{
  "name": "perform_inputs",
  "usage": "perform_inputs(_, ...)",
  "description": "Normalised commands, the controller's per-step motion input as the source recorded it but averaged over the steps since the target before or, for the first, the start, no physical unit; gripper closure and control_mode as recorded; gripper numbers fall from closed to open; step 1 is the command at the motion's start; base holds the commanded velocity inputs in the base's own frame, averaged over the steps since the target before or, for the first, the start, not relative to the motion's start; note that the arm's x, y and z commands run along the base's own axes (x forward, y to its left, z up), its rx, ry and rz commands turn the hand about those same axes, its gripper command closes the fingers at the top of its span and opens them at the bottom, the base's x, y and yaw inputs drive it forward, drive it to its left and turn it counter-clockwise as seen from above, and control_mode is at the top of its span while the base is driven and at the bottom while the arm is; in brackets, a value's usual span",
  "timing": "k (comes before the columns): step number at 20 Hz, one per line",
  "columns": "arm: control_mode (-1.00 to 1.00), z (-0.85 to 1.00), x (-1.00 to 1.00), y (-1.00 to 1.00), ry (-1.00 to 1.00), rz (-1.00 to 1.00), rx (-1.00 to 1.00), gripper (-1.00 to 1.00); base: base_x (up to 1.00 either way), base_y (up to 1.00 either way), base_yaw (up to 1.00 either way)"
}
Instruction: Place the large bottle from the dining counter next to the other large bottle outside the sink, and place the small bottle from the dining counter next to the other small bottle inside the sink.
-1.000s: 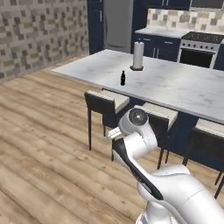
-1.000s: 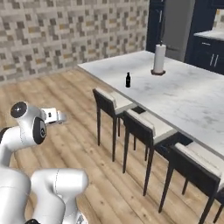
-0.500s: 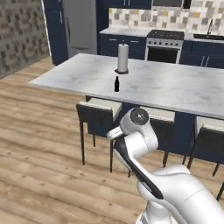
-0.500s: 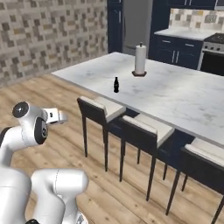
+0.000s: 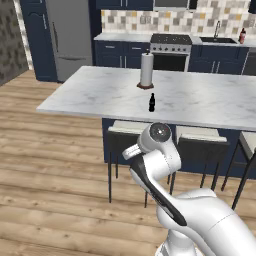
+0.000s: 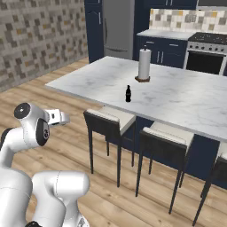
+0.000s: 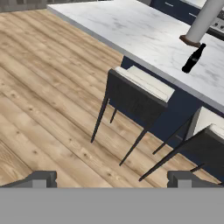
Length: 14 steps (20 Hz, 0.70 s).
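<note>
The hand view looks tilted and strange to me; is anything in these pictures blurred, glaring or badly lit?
Hand view: rolled, so the dining counter slants and the small bottle leans; still sharp. Left base view: even, soft light, a faint sheen on the counter, no harsh glare. Right base view: stools cast no visible shadows on the floor.
</note>
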Motion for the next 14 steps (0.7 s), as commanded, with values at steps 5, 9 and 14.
perform_inputs(5, 1.00, 0.00, 0.00, 0.00, 0.00, 0.00, 0.00, -1.00, 0.31, 0.79, -0.37)
perform_inputs(9, 1.00, 0.00, 0.00, 0.00, 0.00, 0.00, 0.00, -1.00, 0.26, 0.63, -0.37)
perform_inputs(14, 1.00, 0.00, 0.00, 0.00, 0.00, 0.00, 0.00, -1.00, 0.15, 0.06, -0.27)
